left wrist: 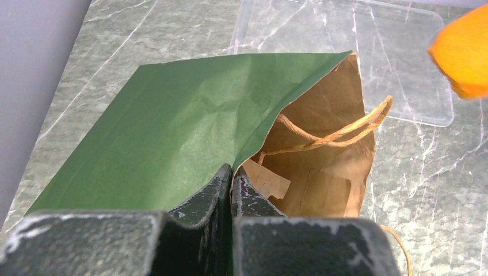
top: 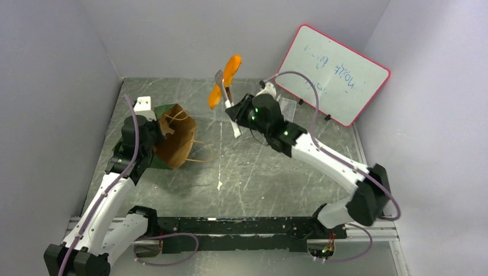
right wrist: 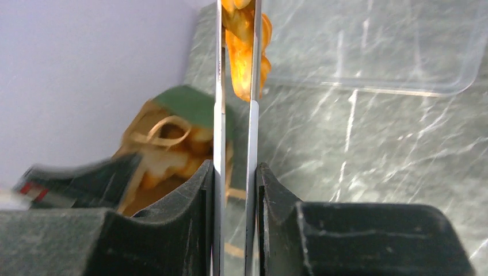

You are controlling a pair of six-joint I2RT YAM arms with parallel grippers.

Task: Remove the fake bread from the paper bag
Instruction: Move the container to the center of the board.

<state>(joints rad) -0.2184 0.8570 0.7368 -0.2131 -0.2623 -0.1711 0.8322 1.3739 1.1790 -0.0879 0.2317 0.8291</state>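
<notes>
The paper bag, dark green outside and brown inside, lies on its side at the left with its mouth towards the middle. My left gripper is shut on the bag's upper rim, which shows in the left wrist view. There the bag shows only brown paper and a cord handle inside. My right gripper is shut on metal tongs. The tongs pinch a long orange bread loaf in the air at the back. The right wrist view shows the gripper, tongs, bread and bag.
A clear plastic tray lies on the dark marble table beyond the bag, below the held bread; it also shows in the right wrist view. A pink-framed whiteboard leans at the back right. Grey walls close in the left, back and right.
</notes>
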